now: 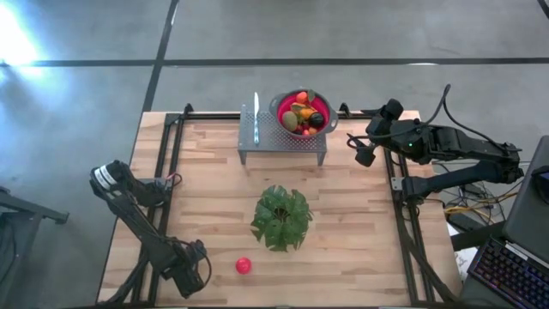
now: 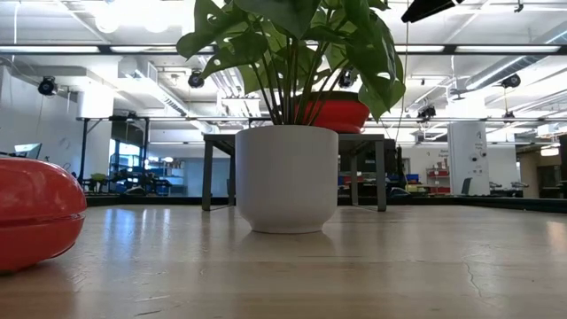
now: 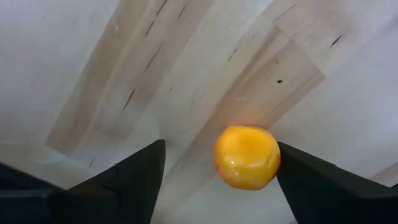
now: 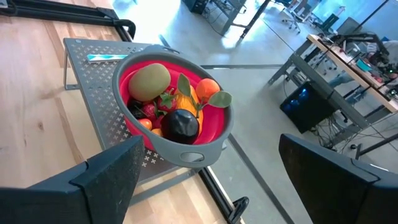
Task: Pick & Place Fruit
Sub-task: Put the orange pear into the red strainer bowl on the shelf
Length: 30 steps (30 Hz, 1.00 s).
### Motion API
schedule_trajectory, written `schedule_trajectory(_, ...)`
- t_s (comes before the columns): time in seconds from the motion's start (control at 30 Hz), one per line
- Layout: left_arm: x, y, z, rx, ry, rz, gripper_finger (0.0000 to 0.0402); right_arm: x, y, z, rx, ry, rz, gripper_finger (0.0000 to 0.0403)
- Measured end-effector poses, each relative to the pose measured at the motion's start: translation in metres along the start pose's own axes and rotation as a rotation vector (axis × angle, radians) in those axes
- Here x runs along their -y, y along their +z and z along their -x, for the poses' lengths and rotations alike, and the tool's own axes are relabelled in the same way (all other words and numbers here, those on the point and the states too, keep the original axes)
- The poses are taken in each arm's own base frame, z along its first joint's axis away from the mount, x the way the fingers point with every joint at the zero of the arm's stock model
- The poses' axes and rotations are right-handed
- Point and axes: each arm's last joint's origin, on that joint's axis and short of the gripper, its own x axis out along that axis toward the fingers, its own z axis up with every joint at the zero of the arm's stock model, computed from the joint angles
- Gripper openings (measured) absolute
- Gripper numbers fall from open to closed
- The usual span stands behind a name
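Overhead view straight down on table (image 1: 343,223); low view level across it, sharing potted plant (image 2: 285,115).

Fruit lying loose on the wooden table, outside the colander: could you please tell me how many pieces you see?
2: a small red round fruit near the table's front edge, and an orange round fruit between the left tool's fingers. Others may be hidden.
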Motion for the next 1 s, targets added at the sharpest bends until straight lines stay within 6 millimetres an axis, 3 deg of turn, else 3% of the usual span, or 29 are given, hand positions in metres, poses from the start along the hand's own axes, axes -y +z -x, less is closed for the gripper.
schedule_trajectory(0.8,0.0009,0.0062,0.0013,-0.024,-0.007,-0.028,0.0151,0.0001,0.0000,0.0002,0.001,0.000,0.000,0.0368)
schedule_trajectory(1.0,0.0009,0.0061,0.0014,-0.027,-0.007,-0.035,0.0138,0.0002,0.0000,0.0002,0.001,0.000,-0.001,0.0368)
